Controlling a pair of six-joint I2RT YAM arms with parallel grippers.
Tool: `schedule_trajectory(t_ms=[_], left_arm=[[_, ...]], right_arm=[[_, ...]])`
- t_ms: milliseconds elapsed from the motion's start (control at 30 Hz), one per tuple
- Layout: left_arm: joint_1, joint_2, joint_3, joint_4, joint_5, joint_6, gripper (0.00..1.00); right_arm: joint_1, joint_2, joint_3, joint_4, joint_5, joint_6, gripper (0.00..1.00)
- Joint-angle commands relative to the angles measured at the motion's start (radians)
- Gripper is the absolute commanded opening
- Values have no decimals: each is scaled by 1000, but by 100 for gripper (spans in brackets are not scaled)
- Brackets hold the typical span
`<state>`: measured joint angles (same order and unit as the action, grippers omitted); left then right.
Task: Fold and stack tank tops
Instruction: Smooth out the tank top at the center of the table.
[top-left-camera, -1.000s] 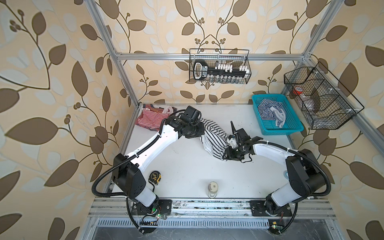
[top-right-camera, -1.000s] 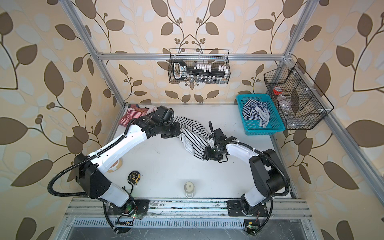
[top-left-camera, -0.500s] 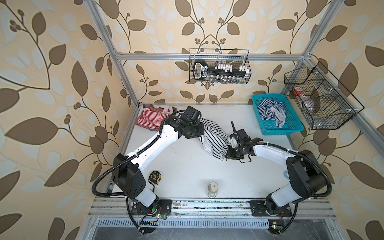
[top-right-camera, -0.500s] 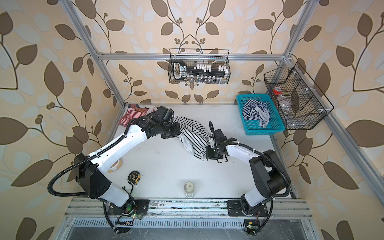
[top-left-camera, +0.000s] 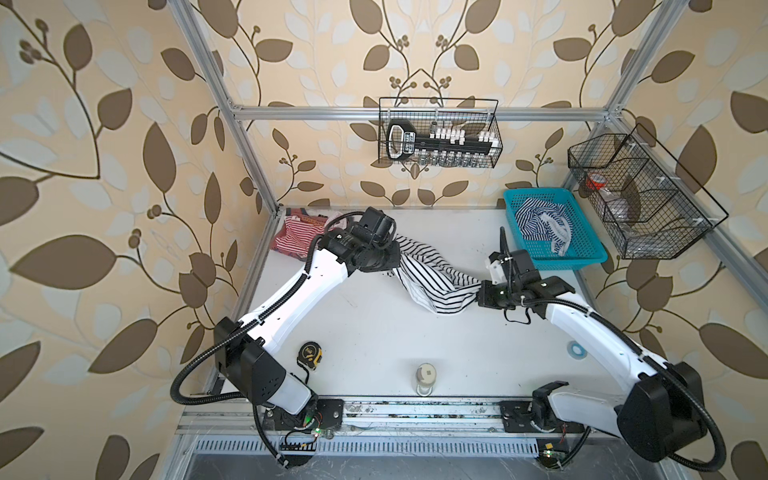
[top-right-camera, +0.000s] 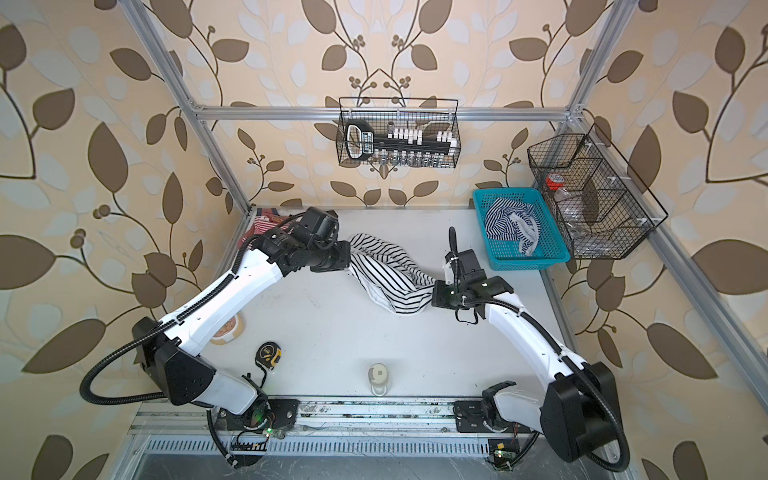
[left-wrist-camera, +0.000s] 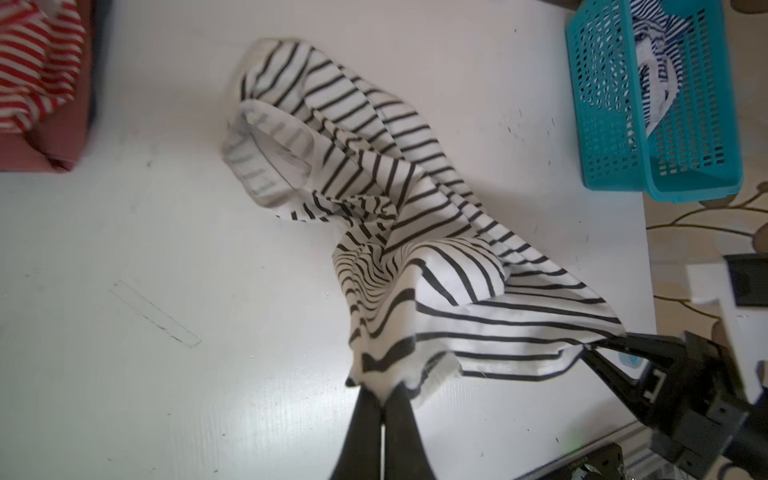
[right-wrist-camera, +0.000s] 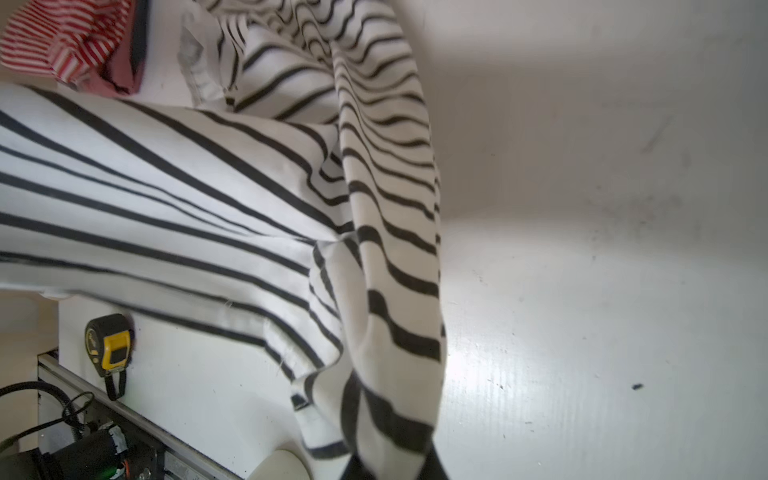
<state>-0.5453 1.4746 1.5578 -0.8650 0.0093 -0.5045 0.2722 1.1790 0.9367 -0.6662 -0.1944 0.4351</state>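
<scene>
- The white tank top with wide black stripes (top-left-camera: 432, 278) is stretching as a twisted band between the two grippers, over the middle of the white table (top-left-camera: 374, 340). In the left wrist view its strap end is lying on the table surface, while its hem is running up to both sets of fingers.
- The left gripper (left-wrist-camera: 384, 397) is pinching the hem edge of this top, its jaws pressed narrow with cloth between them.
- The right gripper (left-wrist-camera: 594, 347) is clamping a corner of the same hem, its jaws also narrowed on the fabric. In the right wrist view the cloth is draping over the fingers and hiding most of them.
- The red-and-white tank top (top-left-camera: 297, 239) is lying bunched in the table's far left corner, behind the left arm.
- The navy-and-white tank top (top-left-camera: 540, 224) is sitting crumpled inside the blue basket (top-left-camera: 582, 259), which is standing at the far right of the table.
- A tape measure (top-left-camera: 310, 355) and a small jar (top-left-camera: 424, 378) are resting near the front edge, well apart from the cloth.
- A roll of tape (top-right-camera: 226, 328) is peeking out from under the left arm.
</scene>
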Motion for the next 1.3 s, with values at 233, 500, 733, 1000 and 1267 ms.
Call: schedule_trajectory(t_ms=[233,500,733,1000,1267], left_arm=[[79,-237,198,-85,-74,175,0],[79,-306,289,-57,-14,195,0],[80,-225,273,30,-73,217,0],[92,125,755,59,-152,347,0],[92,78,679,216,-101,414,0]], right_arm=[[-238,-156,411,-286,-275,-225,0],[-241,-161,640,-241,-399,-196,0],[-257,-40,625,-73,-436,-136,0],[-307,256,936,110,-515,-15,0],[-309,325,1033,199,-630,6,0]])
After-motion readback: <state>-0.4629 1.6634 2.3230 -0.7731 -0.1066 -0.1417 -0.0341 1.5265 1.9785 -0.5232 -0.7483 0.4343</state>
